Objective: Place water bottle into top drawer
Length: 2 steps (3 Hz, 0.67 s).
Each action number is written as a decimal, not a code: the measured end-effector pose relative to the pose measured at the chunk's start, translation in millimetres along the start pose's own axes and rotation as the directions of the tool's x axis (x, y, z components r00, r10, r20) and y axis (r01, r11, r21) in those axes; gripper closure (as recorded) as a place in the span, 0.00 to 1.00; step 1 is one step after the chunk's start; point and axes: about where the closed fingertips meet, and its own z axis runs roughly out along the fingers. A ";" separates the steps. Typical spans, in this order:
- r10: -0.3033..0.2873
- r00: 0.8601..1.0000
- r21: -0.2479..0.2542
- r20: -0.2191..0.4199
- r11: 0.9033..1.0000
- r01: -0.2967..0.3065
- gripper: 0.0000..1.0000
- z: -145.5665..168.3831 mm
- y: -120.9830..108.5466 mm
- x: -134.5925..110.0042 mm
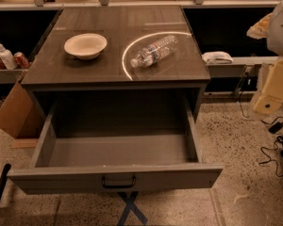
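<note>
Grey-brown tabletop (pixel 85 70), gripper (pixel 268 103) beyond right edge

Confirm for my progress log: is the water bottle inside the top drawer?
No, the water bottle lies on the cabinet top behind the open top drawer; the pincer hangs at the right.

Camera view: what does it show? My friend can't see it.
A water bottle lies on its side on a cabinet top, right of a white bowl. Below, the top drawer is pulled open. The robot's gripper hangs at the right edge, away from the bottle.
</note>
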 end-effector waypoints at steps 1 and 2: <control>0.000 1.000 0.000 0.000 1.000 0.000 0.00 0.0 0.0 0.0; -0.083 0.995 0.013 0.048 0.997 0.082 0.00 12.8 -22.9 -10.6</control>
